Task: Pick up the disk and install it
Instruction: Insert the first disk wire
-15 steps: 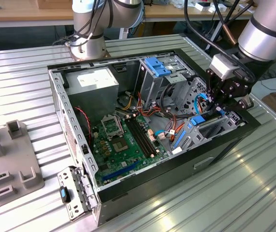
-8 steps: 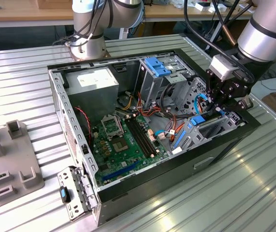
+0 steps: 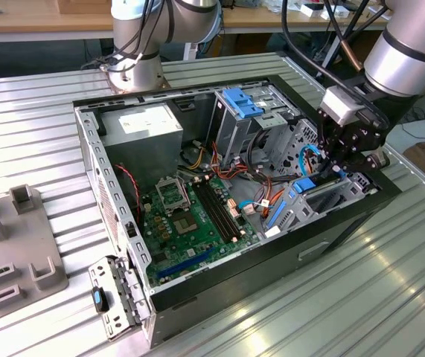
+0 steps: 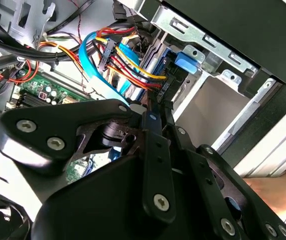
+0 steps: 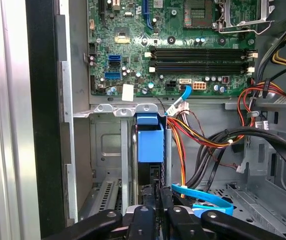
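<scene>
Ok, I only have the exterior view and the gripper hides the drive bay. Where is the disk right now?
Observer: In the first wrist view the disk stands edge-on in the bay, blue carrier end nearest the motherboard.
Operator: Where's the gripper relative to it?
Observer: The gripper is in line with the disk, at its dark end.
Operator: Any cables close?
Observer: Red, yellow and orange wires run right beside the disk.
</scene>
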You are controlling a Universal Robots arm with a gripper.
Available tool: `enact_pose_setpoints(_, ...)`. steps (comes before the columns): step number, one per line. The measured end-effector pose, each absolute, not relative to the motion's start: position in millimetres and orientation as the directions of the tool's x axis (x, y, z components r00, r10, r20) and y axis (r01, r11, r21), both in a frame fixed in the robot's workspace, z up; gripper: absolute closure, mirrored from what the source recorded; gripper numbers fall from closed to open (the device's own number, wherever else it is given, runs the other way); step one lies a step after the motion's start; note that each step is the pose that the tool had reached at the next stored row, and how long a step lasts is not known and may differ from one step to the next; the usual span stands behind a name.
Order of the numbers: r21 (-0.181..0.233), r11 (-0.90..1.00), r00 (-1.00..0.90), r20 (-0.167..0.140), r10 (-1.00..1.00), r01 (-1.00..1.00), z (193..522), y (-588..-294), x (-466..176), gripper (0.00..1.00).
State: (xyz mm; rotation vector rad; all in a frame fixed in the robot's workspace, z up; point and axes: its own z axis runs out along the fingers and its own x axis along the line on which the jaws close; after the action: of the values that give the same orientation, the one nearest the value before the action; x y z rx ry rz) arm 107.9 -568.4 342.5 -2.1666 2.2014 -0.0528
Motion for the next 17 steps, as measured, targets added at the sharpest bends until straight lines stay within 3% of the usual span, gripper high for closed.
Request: enact_pose_setpoints(17,-0.064,0.017,-0.016,-0.014,-1.0,-0.998,346.1,-568.3,107.3,0.84)
